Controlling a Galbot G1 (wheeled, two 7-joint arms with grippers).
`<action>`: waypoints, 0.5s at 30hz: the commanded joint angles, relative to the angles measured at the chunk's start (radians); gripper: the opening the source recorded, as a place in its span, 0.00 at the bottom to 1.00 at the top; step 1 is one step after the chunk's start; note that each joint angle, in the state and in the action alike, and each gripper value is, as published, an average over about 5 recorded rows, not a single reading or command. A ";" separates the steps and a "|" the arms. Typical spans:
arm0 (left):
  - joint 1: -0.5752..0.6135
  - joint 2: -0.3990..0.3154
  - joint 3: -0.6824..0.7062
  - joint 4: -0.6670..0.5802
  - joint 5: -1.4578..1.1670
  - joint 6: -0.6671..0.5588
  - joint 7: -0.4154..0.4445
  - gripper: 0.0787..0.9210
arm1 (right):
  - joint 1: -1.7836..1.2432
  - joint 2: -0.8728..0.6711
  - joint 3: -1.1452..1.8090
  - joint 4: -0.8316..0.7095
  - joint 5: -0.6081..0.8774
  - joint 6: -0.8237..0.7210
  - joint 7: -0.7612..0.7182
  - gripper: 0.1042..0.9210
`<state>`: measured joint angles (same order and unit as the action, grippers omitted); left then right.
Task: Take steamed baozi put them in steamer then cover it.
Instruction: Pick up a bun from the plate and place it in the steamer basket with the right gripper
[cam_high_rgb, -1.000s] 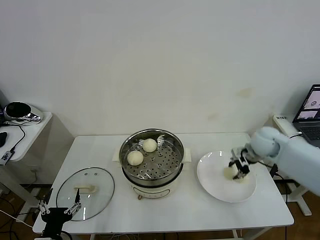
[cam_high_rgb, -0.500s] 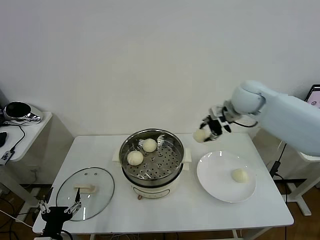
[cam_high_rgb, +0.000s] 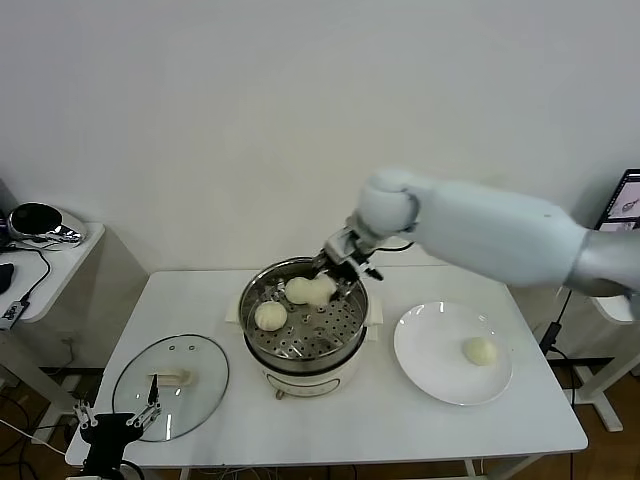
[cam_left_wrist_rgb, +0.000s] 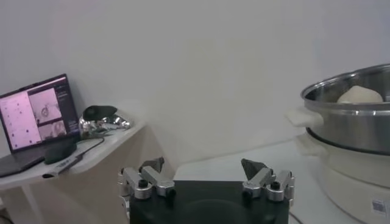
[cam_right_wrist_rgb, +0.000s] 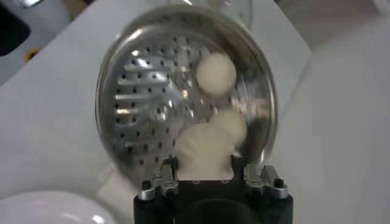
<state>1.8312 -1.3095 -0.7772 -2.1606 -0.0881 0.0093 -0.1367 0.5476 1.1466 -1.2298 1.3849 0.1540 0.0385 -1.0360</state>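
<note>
The steamer (cam_high_rgb: 332, 326) stands mid-table with two baozi on its perforated tray, one at the front left (cam_high_rgb: 270, 315) and one at the back (cam_high_rgb: 296, 290). My right gripper (cam_high_rgb: 327, 283) is over the steamer's back part, shut on a third baozi (cam_high_rgb: 324, 292). In the right wrist view the held baozi (cam_right_wrist_rgb: 206, 148) fills the jaws of the right gripper (cam_right_wrist_rgb: 204, 163) above the tray, with two baozi (cam_right_wrist_rgb: 216, 72) below it. A fourth baozi (cam_high_rgb: 481, 351) lies on the white plate (cam_high_rgb: 430, 350). My left gripper (cam_high_rgb: 115, 420) is open and parked at the table's front left.
The glass lid (cam_high_rgb: 190, 400) with its cream handle lies flat on the table left of the steamer. The left wrist view shows the steamer's wall (cam_left_wrist_rgb: 350, 131) and a side table with a laptop (cam_left_wrist_rgb: 36, 112). Another laptop (cam_high_rgb: 625, 205) stands at the far right.
My right gripper lifted a baozi from the plate and carried it left, from above the table's back to over the steamer. One baozi stays on the plate. The left arm has not moved.
</note>
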 joint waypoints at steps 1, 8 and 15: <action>0.005 0.000 -0.006 -0.001 -0.001 -0.005 -0.001 0.88 | -0.006 0.151 -0.093 -0.036 -0.070 0.201 0.007 0.57; 0.004 -0.001 -0.014 0.003 -0.004 -0.012 -0.003 0.88 | -0.030 0.153 -0.109 -0.075 -0.212 0.332 0.002 0.57; -0.001 -0.002 -0.012 0.012 -0.005 -0.016 -0.004 0.88 | -0.029 0.161 -0.109 -0.075 -0.245 0.370 -0.006 0.57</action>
<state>1.8297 -1.3112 -0.7884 -2.1506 -0.0926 -0.0059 -0.1402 0.5237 1.2728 -1.3152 1.3305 -0.0160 0.3084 -1.0424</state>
